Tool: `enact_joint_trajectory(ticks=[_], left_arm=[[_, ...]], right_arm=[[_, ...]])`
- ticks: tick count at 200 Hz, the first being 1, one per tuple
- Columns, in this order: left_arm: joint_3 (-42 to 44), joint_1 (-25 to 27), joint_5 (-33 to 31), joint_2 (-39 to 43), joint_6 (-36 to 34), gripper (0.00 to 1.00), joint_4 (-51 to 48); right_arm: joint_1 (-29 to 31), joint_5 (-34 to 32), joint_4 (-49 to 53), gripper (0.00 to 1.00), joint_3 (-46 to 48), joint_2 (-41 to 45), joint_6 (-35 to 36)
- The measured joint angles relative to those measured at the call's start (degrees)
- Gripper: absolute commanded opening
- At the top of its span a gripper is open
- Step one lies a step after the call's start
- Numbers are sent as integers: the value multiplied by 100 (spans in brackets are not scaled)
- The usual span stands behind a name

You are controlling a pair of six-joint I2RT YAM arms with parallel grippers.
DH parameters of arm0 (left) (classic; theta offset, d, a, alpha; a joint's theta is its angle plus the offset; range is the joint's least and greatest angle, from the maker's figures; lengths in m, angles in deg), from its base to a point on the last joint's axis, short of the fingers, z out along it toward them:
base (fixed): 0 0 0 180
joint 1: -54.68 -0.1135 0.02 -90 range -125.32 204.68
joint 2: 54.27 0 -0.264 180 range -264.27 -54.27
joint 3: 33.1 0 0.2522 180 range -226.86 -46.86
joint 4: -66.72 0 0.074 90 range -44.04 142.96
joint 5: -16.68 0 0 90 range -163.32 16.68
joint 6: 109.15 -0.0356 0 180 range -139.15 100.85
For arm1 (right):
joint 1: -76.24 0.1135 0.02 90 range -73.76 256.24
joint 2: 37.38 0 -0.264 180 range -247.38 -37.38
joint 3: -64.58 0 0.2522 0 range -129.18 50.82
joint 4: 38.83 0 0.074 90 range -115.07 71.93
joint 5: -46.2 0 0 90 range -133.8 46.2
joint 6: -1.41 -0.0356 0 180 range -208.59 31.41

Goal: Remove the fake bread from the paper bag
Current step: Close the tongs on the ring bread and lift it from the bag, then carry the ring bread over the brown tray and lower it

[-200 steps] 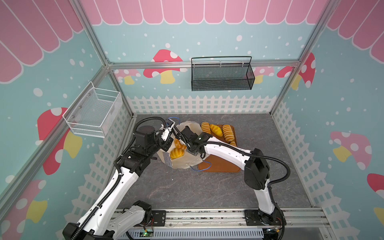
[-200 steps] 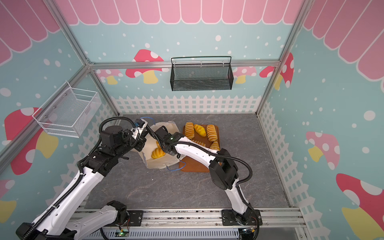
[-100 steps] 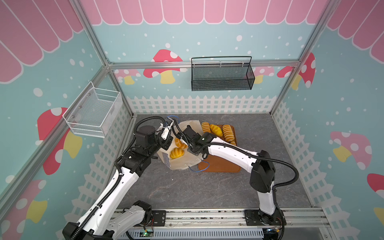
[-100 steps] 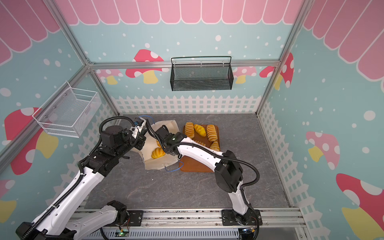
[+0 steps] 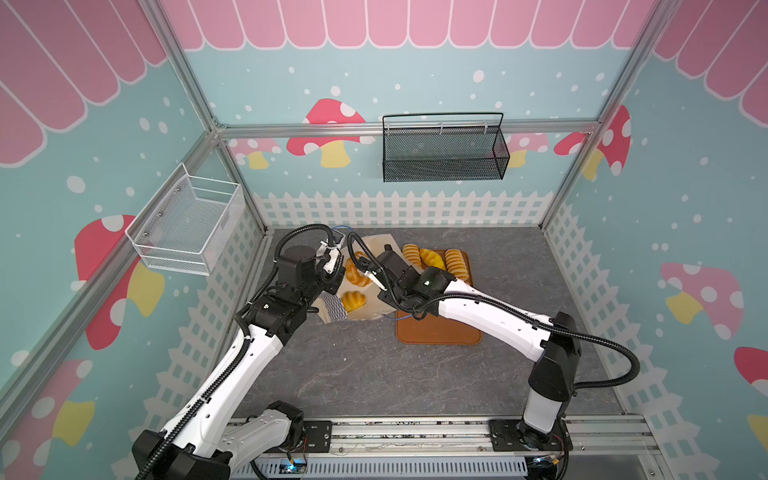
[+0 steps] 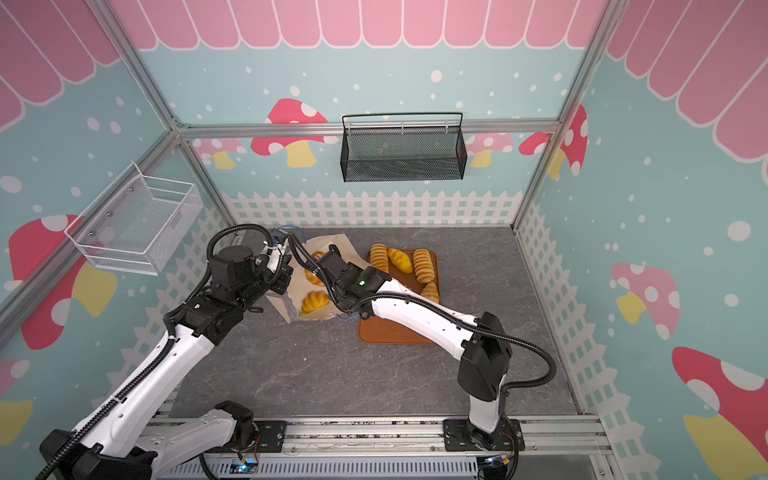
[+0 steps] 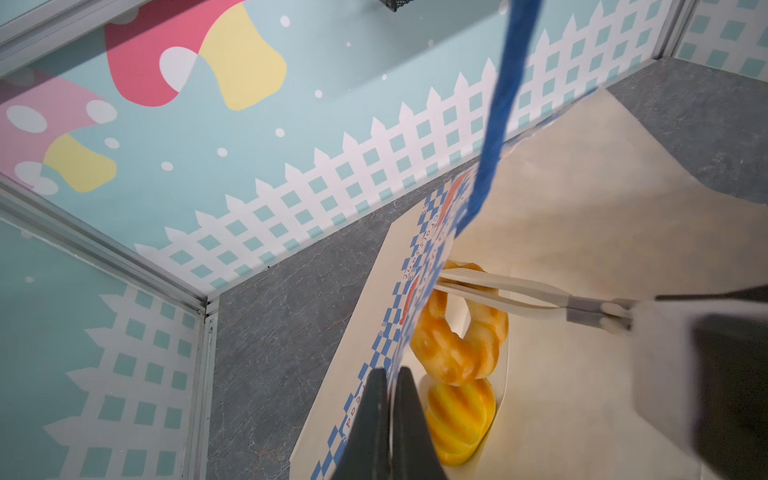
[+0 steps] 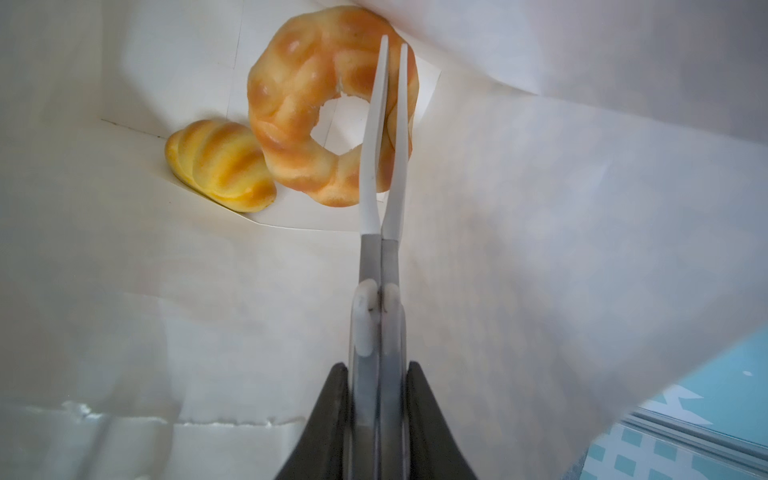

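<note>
The ring doughnut (image 8: 291, 124) is inside the paper bag (image 8: 540, 208), propped on edge near the bag's bottom and touching a ridged roll (image 8: 220, 166) just beside it. The right gripper (image 8: 394, 41) reaches in through the bag's mouth. It holds a pair of tongs, whose two long white arms (image 8: 368, 166) are drawn together and pinch one side of the ring, with dough visible in the narrow slot between them.

In both top views the bag lies on its side on the grey table (image 5: 374, 374), mouth open and both pastries showing within. The left gripper (image 7: 390, 372) is clamped on the checkered edge of the bag's upper wall, and a blue cord handle (image 7: 503, 104) runs up past the left wrist camera.

An orange tray (image 5: 436, 332) lies just beside the bag under the right arm. Three loaves (image 5: 432, 258) lie side by side at the tray's far end, and a fourth piece (image 6: 430, 291) shows in a top view beside the arm.

A black mesh basket (image 5: 442, 153) hangs on the back wall and a white wire basket (image 5: 187, 228) on the left wall.
</note>
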Motion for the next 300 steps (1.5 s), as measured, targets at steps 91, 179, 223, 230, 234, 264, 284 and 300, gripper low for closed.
enact_joint_trajectory(ticks=[91, 179, 223, 230, 234, 264, 284, 300], left_arm=[[-179, -142, -374, -109, 177, 0, -140], [-376, -232, -538, -385, 321, 0, -367], [-378, -232, -448, -369, 319, 0, -435], [-378, -232, -448, -358, 317, 0, -444], [-378, -232, -450, -350, 317, 0, -450], [-378, -234, -494, -304, 315, 0, -516], [-378, -271, -564, -289, 319, 0, -581], [-378, -332, -643, -286, 323, 0, -614]], right_arm=[[-2, -173, -476, 10, 446, 765, 0], [0, -299, -1161, 11, 839, 1495, 26], [0, -385, -1617, 11, 903, 1799, 133], [0, -413, -1663, 11, 892, 1808, 151], [-2, -426, -1683, 11, 883, 1808, 155], [-2, -557, -1703, 11, 815, 1808, 212], [-2, -702, -1665, 11, 769, 1825, 240], [-44, -789, -1589, 11, 769, 1899, 251]])
